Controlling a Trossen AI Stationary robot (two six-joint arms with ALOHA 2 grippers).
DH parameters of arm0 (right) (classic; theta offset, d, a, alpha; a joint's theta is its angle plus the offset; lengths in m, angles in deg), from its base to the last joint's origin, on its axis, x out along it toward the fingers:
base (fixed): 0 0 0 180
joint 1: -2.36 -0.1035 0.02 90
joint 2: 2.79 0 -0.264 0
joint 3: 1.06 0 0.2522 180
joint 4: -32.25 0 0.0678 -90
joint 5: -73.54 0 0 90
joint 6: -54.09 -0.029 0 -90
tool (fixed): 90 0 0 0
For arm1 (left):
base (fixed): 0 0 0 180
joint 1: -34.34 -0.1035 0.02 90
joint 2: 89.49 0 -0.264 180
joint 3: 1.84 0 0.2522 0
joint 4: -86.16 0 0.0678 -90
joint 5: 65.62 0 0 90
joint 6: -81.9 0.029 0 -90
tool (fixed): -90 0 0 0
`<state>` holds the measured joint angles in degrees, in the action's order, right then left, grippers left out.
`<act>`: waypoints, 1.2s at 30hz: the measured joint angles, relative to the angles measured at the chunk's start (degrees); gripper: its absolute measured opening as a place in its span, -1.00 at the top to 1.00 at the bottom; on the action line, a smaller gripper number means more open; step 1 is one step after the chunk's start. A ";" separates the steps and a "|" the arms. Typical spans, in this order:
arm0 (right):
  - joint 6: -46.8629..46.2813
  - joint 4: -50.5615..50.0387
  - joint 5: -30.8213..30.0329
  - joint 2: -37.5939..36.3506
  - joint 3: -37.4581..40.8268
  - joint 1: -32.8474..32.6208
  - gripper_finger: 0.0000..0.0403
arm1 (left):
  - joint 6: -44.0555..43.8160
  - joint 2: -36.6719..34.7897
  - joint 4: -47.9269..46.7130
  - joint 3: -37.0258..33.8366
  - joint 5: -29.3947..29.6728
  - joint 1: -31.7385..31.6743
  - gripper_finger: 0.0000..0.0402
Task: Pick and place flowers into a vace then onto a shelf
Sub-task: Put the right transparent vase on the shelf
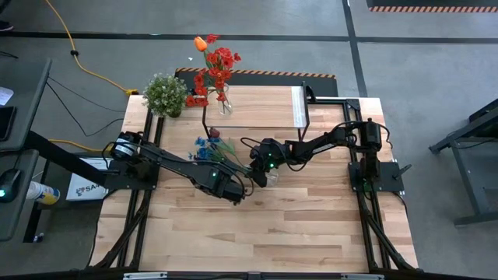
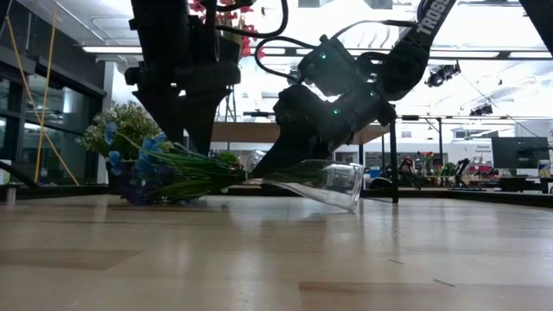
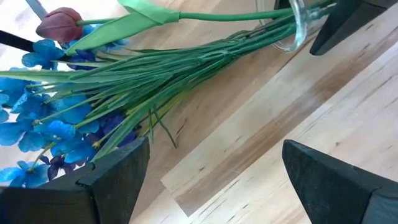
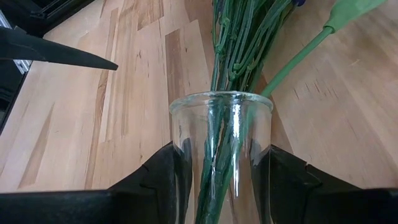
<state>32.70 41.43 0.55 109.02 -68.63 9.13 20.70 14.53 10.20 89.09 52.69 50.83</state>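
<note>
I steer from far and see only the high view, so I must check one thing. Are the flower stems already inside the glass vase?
Observer: Yes, the green stems pass through the mouth of the vase.
Operator: Does the right gripper hold it?
Observer: Yes, the right gripper clamps the vase, tilted over the table.
Operator: And the left gripper?
Observer: The left gripper is open above the stems, holding nothing.

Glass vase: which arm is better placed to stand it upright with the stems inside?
Right. The right hand is clamped on the tilted glass vase, the flowers' stems already in its mouth. The left hand is open, gripping nothing.
</note>
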 joint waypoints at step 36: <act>0.86 -3.40 1.50 -0.07 -0.09 0.00 0.15 | 32.07 0.00 10.52 4.26 -2.01 0.93 -0.99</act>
<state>33.57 38.02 2.05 108.96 -68.71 9.12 52.77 14.53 20.72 93.35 50.69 51.76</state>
